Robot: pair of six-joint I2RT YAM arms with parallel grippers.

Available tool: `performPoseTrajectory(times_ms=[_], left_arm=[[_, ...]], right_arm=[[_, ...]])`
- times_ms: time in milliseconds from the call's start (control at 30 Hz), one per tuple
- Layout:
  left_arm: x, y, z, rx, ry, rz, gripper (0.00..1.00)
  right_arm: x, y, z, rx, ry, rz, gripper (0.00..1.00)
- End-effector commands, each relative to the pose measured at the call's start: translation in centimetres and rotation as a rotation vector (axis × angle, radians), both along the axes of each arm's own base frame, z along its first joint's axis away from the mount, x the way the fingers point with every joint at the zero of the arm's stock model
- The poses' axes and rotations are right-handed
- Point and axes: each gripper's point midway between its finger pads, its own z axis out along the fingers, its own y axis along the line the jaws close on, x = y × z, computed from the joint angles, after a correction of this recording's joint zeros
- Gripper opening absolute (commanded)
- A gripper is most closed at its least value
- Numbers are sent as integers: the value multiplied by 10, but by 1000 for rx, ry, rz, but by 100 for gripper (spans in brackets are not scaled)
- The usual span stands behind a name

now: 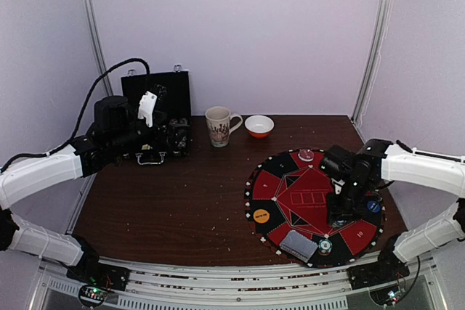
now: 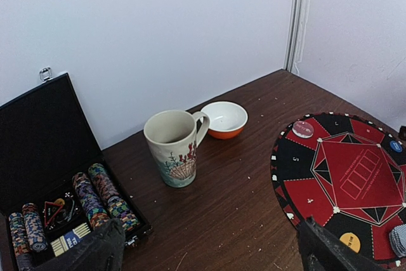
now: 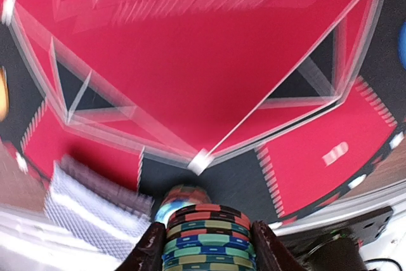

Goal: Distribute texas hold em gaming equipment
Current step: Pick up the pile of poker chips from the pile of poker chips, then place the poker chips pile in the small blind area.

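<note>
Overhead camera sat high behind arm bases, looked down and forward over whole table (image 1: 182, 201) to back wall; farthest view. Left wrist camera hung near case (image 2: 44, 131), faced right across tabletop: mug (image 2: 174, 147), bowl (image 2: 222, 118), round mat (image 2: 355, 176) in frame, left fingers (image 2: 95, 252) at bottom edge. Right wrist camera looked steeply down, very near mat, blurred; chip stack (image 3: 206, 239) between right fingers (image 3: 152, 252), cards (image 3: 95, 211) lower left. All three shared mat; overhead and left wrist shared mug, bowl, case.
</note>
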Motion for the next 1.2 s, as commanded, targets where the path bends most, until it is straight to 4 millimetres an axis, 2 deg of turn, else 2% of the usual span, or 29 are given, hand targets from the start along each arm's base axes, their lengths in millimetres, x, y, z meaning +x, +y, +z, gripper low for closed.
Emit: performPoseTrajectory(times_ms=[0, 133, 233, 267, 400, 533, 633, 833, 1000, 1167], left_arm=[[0, -1, 19, -17, -51, -3, 98], [0, 1, 20, -14, -54, 2, 98], [-1, 1, 19, -14, -56, 6, 98], [-1, 1, 20, -15, -59, 5, 98], [-2, 3, 20, -11, -58, 8, 98], [-3, 5, 19, 1, -61, 14, 98], [-2, 7, 17, 7, -61, 20, 98], [-1, 5, 13, 13, -48, 19, 98], [0, 6, 14, 20, -54, 26, 98], [1, 7, 12, 26, -52, 28, 98]], right_arm=[[33, -47, 15, -70, -68, -60, 0], [64, -78, 11, -65, -95, -133, 0], [90, -105, 2, -60, -118, -222, 0], [96, -109, -3, -58, -115, -224, 0], [111, -145, -25, -106, -65, -288, 0], [118, -166, -45, -105, -27, -317, 0], [126, -172, -54, -97, -13, -317, 0], [144, -172, -56, -92, -13, -293, 0], [146, -173, -55, -95, -2, -285, 0], [138, -176, -59, -107, 32, -286, 0]])
